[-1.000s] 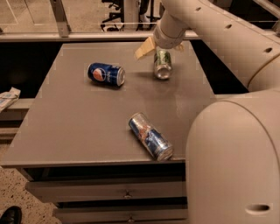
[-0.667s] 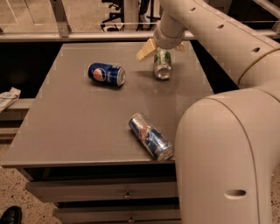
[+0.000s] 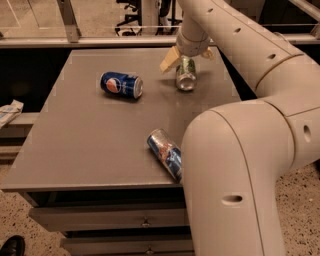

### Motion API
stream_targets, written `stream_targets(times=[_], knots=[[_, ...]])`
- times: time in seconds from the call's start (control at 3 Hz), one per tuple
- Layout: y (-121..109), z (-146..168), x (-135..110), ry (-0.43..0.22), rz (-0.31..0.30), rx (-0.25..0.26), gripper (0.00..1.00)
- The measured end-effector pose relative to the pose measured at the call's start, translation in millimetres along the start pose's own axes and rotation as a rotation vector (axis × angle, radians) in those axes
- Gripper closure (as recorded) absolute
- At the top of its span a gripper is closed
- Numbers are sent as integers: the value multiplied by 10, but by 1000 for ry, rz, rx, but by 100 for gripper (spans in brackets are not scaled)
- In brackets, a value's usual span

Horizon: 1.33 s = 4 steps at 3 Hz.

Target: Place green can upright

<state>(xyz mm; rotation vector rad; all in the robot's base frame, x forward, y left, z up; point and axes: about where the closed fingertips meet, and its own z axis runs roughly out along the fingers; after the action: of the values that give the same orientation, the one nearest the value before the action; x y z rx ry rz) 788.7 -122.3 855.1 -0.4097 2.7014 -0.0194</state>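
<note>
Lying cut off by the left edge, a pale crumpled object (image 3: pixel 9 113) beside the grey table (image 3: pixel 75 150) shows too little for me to name it. Below it, in the bottom corner, a dark rounded shape (image 3: pixel 12 245) is cropped as well and could be the toe of a shoe. Two drawer fronts (image 3: pixel 110 220) sit under the tabletop, the lower one running off the bottom edge.

On the table I count three cans, all on their sides. The dark blue Pepsi can (image 3: pixel 121 84) rests left of centre with its logo up and its silver end to the right. Beyond the far edge, black chair legs (image 3: pixel 131 6) are clipped by the top of the view. The slim blue-and-silver can (image 3: pixel 164 151) lies near the front edge, its nearer end hidden behind my own arm (image 3: pixel 240 165), which fills the right side and blocks that corner of the table.

The green can (image 3: pixel 185 75) lies toward the far right of the tabletop, well apart from the other two and not upright. Its silver end faces the camera and its far end is tucked out of sight under my wrist. My one pincer (image 3: pixel 186 61) hangs over that far end with its two tan fingers (image 3: pixel 168 60) spread, one on each side of the can, the right one mostly hidden. Whether either pad touches the metal I cannot tell.
</note>
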Motion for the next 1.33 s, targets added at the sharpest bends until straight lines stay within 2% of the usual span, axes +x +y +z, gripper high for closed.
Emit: stream_targets(times=[0.33, 0.67, 1.33], knots=[[-24, 27, -3, 30, 1, 14, 0], [-39, 56, -13, 59, 2, 34, 14], [-49, 66, -40, 87, -6, 63, 60]])
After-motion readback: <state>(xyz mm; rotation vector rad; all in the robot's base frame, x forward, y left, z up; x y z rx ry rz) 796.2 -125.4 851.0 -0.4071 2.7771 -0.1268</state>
